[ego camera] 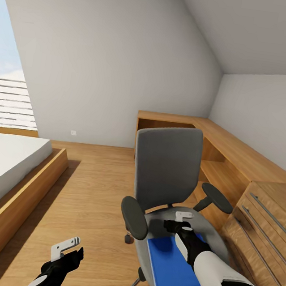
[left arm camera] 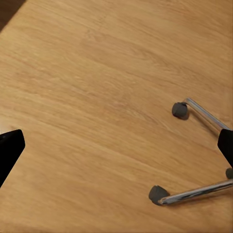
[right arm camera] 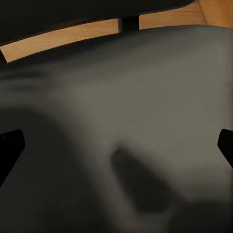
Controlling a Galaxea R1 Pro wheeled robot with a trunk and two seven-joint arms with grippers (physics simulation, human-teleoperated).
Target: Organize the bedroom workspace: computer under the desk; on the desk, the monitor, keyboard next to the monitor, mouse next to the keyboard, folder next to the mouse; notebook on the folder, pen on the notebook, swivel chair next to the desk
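We see the swivel chair [ego camera: 167,182] in the middle of the floor [ego camera: 91,190], with its back toward the far wall. The folder [ego camera: 169,266] lies on its seat, toward the front edge. To the left of the chair stands the bed [ego camera: 9,166]. To the right is the wooden chest [ego camera: 262,231], and behind it a long counter [ego camera: 232,148] runs into the corner.

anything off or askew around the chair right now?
One thing: the folder lies skewed on the swivel chair seat, its near corner hanging past the front edge. The right gripper hovers above the seat beyond it, jaws open; the left gripper hangs over bare floor.
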